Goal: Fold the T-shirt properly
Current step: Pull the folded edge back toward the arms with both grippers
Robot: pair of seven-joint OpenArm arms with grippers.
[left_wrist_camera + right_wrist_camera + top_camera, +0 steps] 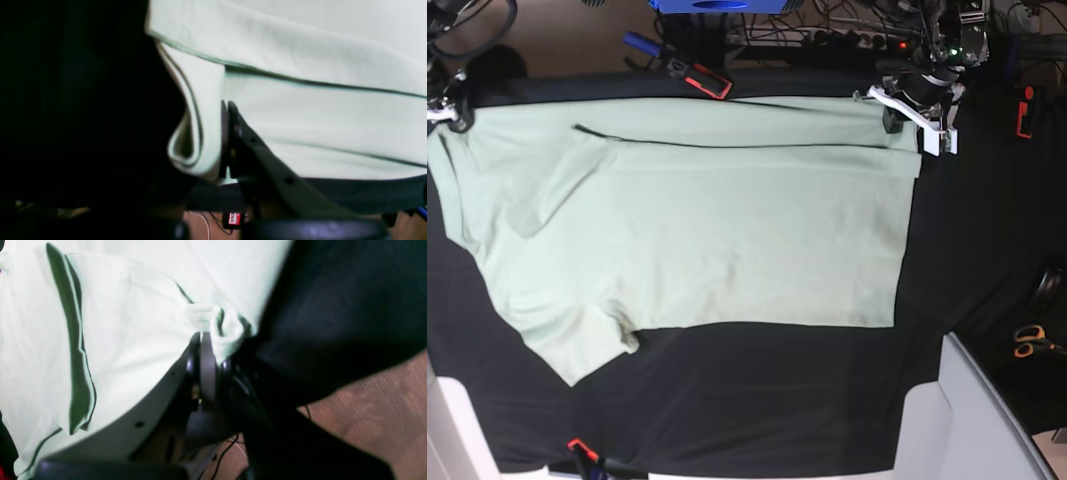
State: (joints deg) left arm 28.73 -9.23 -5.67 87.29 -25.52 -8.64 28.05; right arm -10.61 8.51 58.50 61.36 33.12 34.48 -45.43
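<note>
Base view, near edge: red clamp (pixel 579 446) on the front of the table (pixel 757 400), which is covered in black cloth; pale panels at both near corners. Orange-handled scissors (pixel 1030 341) lie on the black cloth, well apart from the garment.

T-shirt (pixel 707 230) is spread out over the middle of the table, its far side held up by both tools, pale mint green, one short sleeve (pixel 577 345) pointing toward the near edge. A fold line runs along its far side, with a strip of cloth doubled over there.

Left tool (pixel 227 140), on the base view's right at the far corner of the shirt, is pressed together, pinching a doubled fabric edge; layered hems show beside the tip in its wrist view.

Right tool (pixel 203 350), at the far corner on the base view's left, is also pressed together, pinching a bunched bit of shirt edge.

Farther back: another red clamp (pixel 707 80) at the far table edge, touching the shirt's border, then cables and a blue object (pixel 717 5).
</note>
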